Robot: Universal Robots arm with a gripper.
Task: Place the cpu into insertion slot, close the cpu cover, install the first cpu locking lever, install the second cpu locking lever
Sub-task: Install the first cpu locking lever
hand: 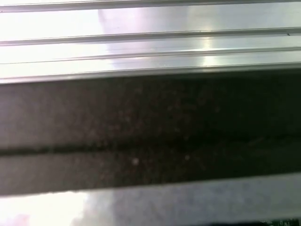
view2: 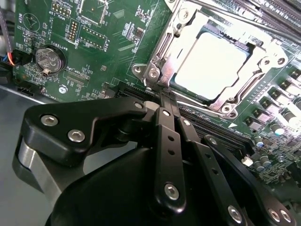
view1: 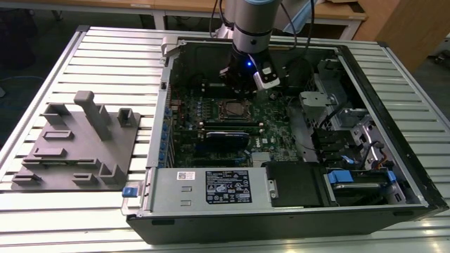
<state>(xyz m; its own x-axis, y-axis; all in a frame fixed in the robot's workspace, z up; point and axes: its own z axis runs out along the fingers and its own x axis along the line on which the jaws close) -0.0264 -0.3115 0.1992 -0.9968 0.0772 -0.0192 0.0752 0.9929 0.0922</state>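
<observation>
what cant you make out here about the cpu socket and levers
- Second wrist view: the gripper covers the near edge of the insertion slot; lever state there hidden.
- Exterior view: the cpu is too small to tell its seating.
- First wrist view: blurred bands, nothing of the socket.

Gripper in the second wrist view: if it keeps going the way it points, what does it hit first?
Probably the near edge of the cpu cover, closed over the cpu. The gripper, shut, points right at that edge; depth is unclear.
</observation>
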